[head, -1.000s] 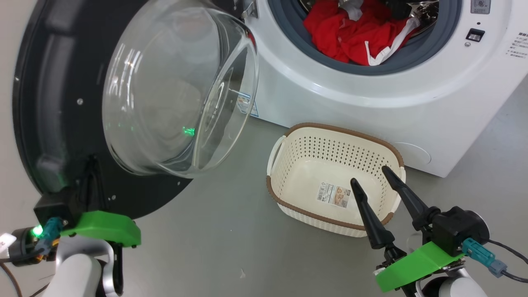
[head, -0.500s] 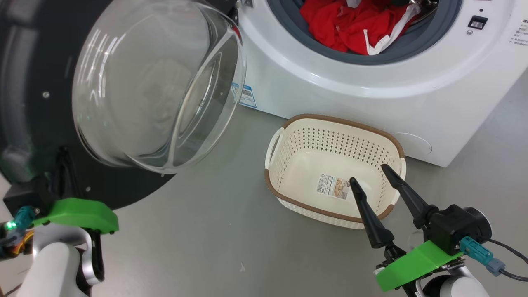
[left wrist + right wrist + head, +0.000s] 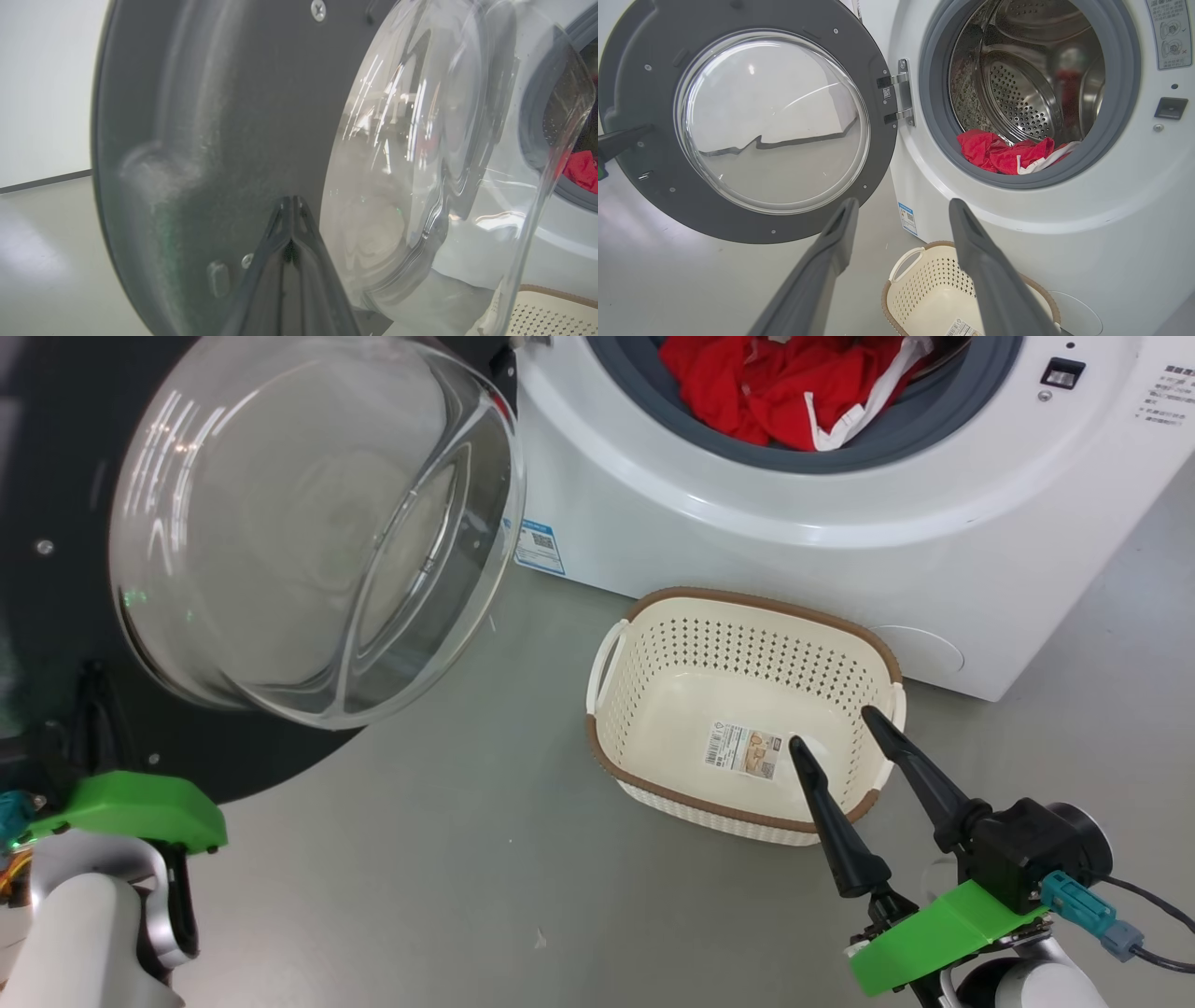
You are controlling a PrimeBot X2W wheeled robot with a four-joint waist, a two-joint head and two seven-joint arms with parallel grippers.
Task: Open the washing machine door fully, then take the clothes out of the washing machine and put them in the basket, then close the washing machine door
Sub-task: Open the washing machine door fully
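Observation:
The washing machine door (image 3: 56,588) hangs open at the left, its glass bowl (image 3: 308,523) bulging toward me. My left gripper (image 3: 292,201) is shut, with its tips against the door's dark inner face (image 3: 210,116) beside the glass. From the right wrist view it touches the door's (image 3: 770,121) left rim. The red clothes (image 3: 747,383) with white trim lie at the mouth of the washing machine (image 3: 747,523), on the grey gasket. On the floor in front stands the basket (image 3: 756,602). My right gripper (image 3: 830,727) hovers open over its near right corner, holding nothing.
The steel drum (image 3: 1017,93) is visible behind the clothes (image 3: 1008,154). The door hinge (image 3: 901,91) sits on the opening's left side. Bare grey floor (image 3: 448,859) lies between the door and the basket (image 3: 934,275). A pale wall (image 3: 42,84) is beyond the door.
The door has swung further left, away from the machine, with my shut left gripper moving left along with it. The head camera has shifted a little. My right gripper holds its place.

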